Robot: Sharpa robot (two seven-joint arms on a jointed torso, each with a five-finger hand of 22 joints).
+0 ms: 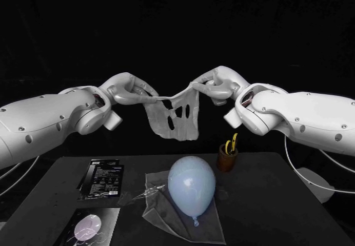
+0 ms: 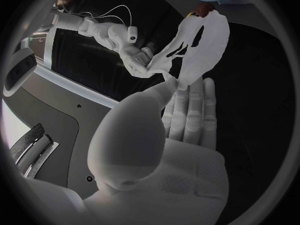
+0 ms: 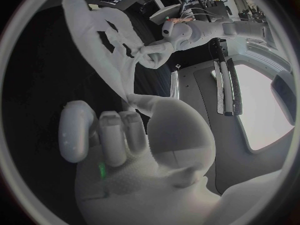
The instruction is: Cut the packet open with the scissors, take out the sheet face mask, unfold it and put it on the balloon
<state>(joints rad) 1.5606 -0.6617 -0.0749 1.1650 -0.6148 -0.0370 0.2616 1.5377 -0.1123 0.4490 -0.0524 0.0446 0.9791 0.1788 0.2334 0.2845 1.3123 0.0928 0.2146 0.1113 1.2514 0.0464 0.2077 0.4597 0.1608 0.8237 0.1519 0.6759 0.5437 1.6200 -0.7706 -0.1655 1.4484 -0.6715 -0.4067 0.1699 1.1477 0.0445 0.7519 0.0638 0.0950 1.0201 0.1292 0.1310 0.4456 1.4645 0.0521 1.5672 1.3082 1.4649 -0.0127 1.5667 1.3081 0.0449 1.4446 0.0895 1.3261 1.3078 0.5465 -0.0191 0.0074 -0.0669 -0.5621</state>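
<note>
Low in the frame's centre, the balloon [image 1: 192, 187] is laid on a grey cloth [image 1: 159, 211], probably to stop it rolling. Farther up, at upper middle, the sheet face mask [image 1: 175, 118] is pinched at its top corners by the left hand [image 1: 130, 95] and the right hand [image 1: 213, 88] and stretched between them, so it hangs unfolded for lowering.

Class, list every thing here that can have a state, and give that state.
sheet face mask: unfolded, hanging in the air.
left hand: holds one top corner.
right hand: holds the other top corner.
balloon: inflated, lying on the cloth, uncovered.
scissors: standing in the brown cup, unheld.
black packet: lying flat on the table.
</note>
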